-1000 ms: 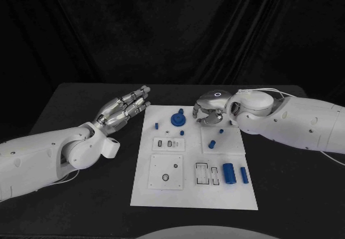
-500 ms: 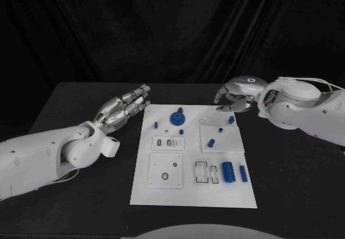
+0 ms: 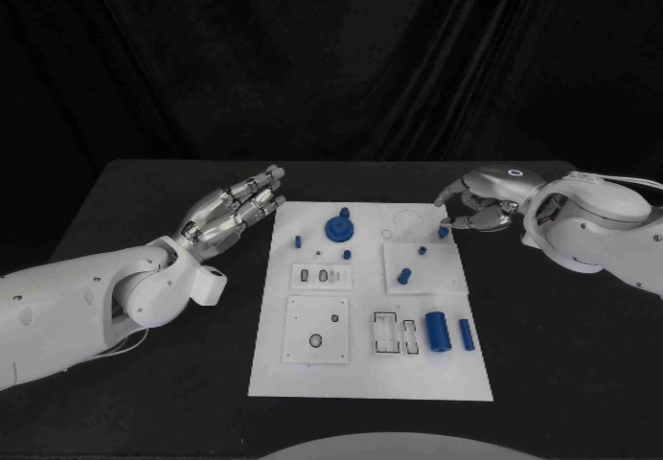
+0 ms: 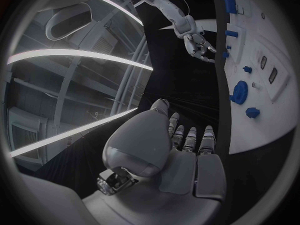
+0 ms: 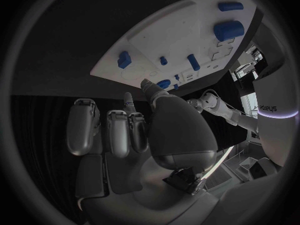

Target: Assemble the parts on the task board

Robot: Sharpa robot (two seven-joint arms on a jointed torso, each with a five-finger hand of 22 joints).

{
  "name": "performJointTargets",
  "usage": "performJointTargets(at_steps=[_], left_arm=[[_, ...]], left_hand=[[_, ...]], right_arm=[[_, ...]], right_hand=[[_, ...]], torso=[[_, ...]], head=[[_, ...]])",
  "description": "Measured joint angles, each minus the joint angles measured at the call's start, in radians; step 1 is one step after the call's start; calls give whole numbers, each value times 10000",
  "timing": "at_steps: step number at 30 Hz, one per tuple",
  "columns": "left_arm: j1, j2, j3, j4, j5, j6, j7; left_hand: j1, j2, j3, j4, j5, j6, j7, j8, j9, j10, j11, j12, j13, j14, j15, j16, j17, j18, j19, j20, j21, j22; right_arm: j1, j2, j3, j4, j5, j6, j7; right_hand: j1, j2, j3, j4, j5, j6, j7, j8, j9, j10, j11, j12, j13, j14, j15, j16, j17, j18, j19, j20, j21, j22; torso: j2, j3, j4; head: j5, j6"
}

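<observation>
The white task board (image 3: 371,379) lies in the middle of the black table. On it are a round blue part (image 3: 340,229), several small blue pegs, and two blue cylinders (image 3: 440,333) near the right edge. My right hand (image 3: 479,205) hovers at the board's far right corner with its fingers apart and nothing in them. A small blue part (image 3: 444,231) stands on the board just beside its fingertips, and the right wrist view shows that blue part (image 5: 124,60) ahead of the right hand (image 5: 125,130). My left hand (image 3: 235,209) is stretched flat beside the board's far left corner, holding nothing.
Black table (image 3: 138,402) surrounds the board on all sides, with a dark curtain behind. In the left wrist view the board (image 4: 275,110) runs along one side of my left hand (image 4: 187,150), and the right hand (image 4: 200,45) shows far off.
My right hand has drawn back from over the board's far middle to its far right corner. A small blue part now shows near that corner. The left arm has not moved.
</observation>
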Motion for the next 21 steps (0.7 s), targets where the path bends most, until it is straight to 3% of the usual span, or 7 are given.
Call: performJointTargets(at_steps=[16,21], left_arm=[[-12,4,0,-9,-1,36,-11],[-18,5,0,-13,-1,43,-13]], left_hand=[[0,0,-1,1,0,0,0,0,0,0,0,0,0,0,0,0,0,-1,0,0,0,-1],[0,0,-1,1,0,0,0,0,0,0,0,0,0,0,0,0,0,0,0,0,0,-2]], right_arm=[[-327,3,1,-446,-114,-381,5],[-395,32,1,-509,-127,-393,5]], right_hand=[[69,-73,-99,98,-193,-35,-36,-37,-63,-1,1,0,-1,0,0,-61,0,0,-1,0,-39,-1],[107,-191,-183,182,-317,-35,-36,-37,-83,-1,1,0,8,0,0,-67,0,0,-1,0,-82,-2]], torso=[[3,7,-28],[6,6,-23]], head=[[42,-49],[26,-50]])
